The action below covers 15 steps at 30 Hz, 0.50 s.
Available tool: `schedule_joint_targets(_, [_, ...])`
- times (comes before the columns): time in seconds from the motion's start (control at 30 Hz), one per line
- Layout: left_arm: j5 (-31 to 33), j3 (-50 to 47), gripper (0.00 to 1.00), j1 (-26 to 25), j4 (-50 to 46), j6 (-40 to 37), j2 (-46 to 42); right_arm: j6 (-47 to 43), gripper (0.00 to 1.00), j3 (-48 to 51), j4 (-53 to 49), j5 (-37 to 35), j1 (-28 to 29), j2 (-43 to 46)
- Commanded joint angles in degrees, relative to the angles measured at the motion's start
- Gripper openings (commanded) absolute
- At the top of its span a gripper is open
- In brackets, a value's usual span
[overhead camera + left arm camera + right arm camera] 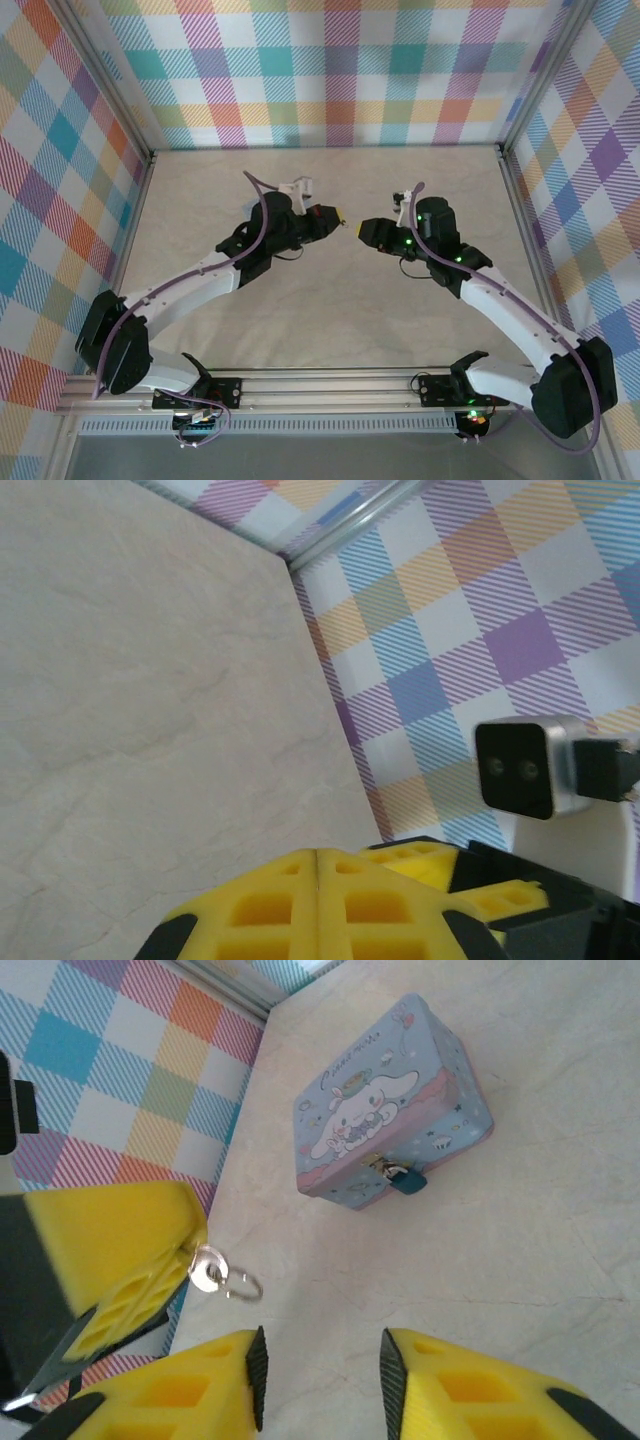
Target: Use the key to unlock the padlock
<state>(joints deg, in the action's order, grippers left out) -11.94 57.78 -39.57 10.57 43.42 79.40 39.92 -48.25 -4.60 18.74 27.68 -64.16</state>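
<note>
Key hand-off step, by the look of it; lock untouched.
L tool (192, 1248) clamped on key (207, 1271), just ahead-left of R tool (320, 1370), whose fingers are apart. Padlock (406, 1178) hangs on tin (380, 1090) further ahead, on worktop (520, 1260). Next, prob.: R tool must pinch key w/o dropping it.

Of the key (207, 1271), just the round head and its ring show; the blade is buried between the fingers of the left hand (185, 1250). The padlock (406, 1178) is too small to show a keyhole, its shackle half hidden at the clasp of the tin (380, 1100). The right hand (322, 1370) is cut off by the lower edge.
</note>
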Motion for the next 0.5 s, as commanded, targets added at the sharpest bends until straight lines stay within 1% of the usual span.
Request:
schedule_joint_targets(0.0, [-0.8, -0.9, 0.00, 2.4, -3.6, -4.2, -3.0, -4.4, 0.41, -2.3, -1.9, 1.5, -1.2, 1.9])
schedule_joint_targets(0.1, [-2.6, 0.2, 0.00, 3.7, -6.4, -7.4, -4.4, -6.3, 0.46, -2.7, -2.1, 5.2, -3.0, 2.7])
schedule_joint_targets(0.27, [-6.4, 3.2, 0.00, 4.5, -10.5, -13.0, -5.3, -7.1, 0.49, -2.5, 1.6, 16.0, -6.9, 3.2])
schedule_joint_targets(0.33, [-9.0, 4.3, 0.00, 4.6, -10.7, -14.8, -5.5, -7.4, 0.51, -2.2, 4.0, 21.1, -8.1, 2.8])
schedule_joint_targets(0.47, [-14.5, 6.5, 0.00, 4.6, -11.0, -17.6, -5.2, -7.7, 0.51, -2.2, 8.4, 28.7, -8.6, 1.2])
